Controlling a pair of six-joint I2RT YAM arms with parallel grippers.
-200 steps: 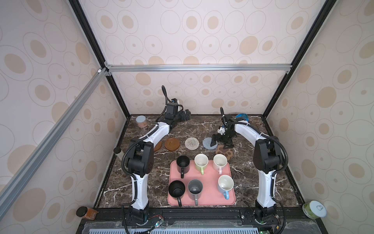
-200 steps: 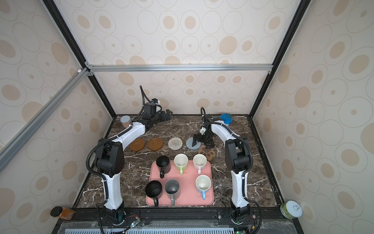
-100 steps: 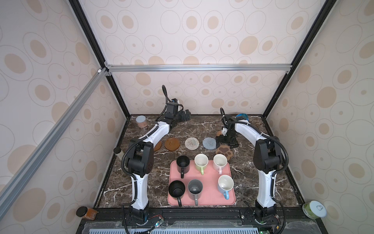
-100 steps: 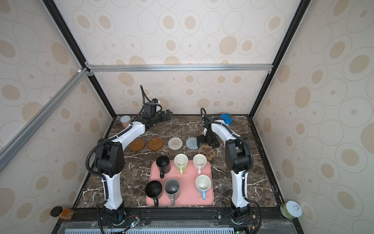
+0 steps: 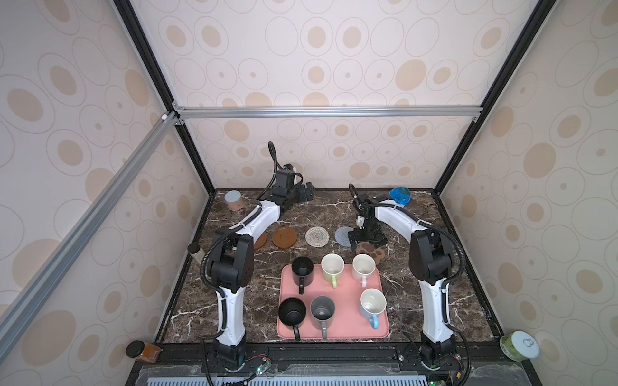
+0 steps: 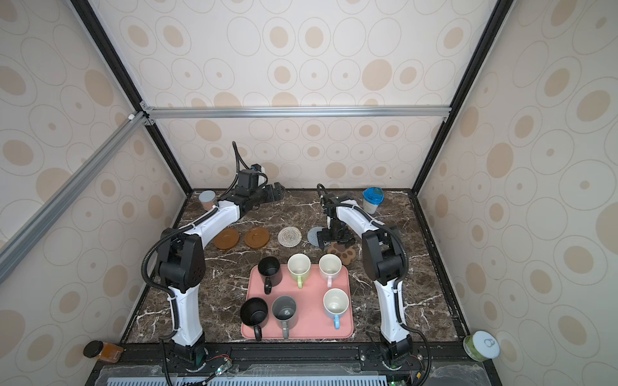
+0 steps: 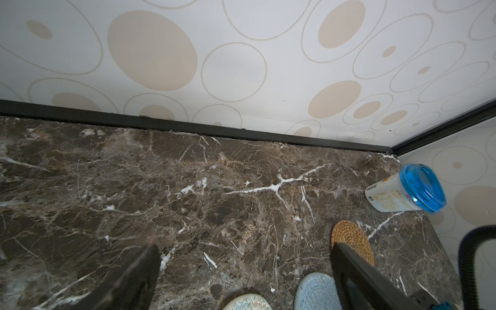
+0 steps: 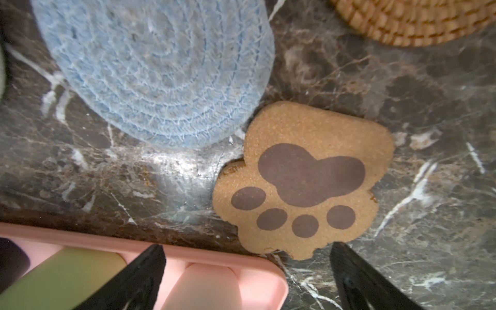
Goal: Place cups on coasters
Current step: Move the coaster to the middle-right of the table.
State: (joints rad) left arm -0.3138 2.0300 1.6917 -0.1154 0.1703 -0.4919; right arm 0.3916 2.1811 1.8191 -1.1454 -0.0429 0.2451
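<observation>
6 cups [image 5: 332, 267] all sit on pink tray [image 5: 344, 322], none placed → task at zero, 6 placements left. coasters [image 6: 289, 236] bare in a row behind tray: wood discs [image 5: 284, 237], whitish woven [image 5: 316, 237], blue-grey woven [image 5: 342, 235], paw [image 5: 371, 251] by tray corner; rattan [image 7: 351, 237] further back, hidden under R arm in top views. R gripper [image 5: 366, 238] low over blue-grey/paw gap, pointing down, fingers spread, empty. L gripper [image 5: 306, 193] stretched out near back wall, fingers spread, empty

Even soft lighting, sharp top views, blurred close right wrist view
</observation>
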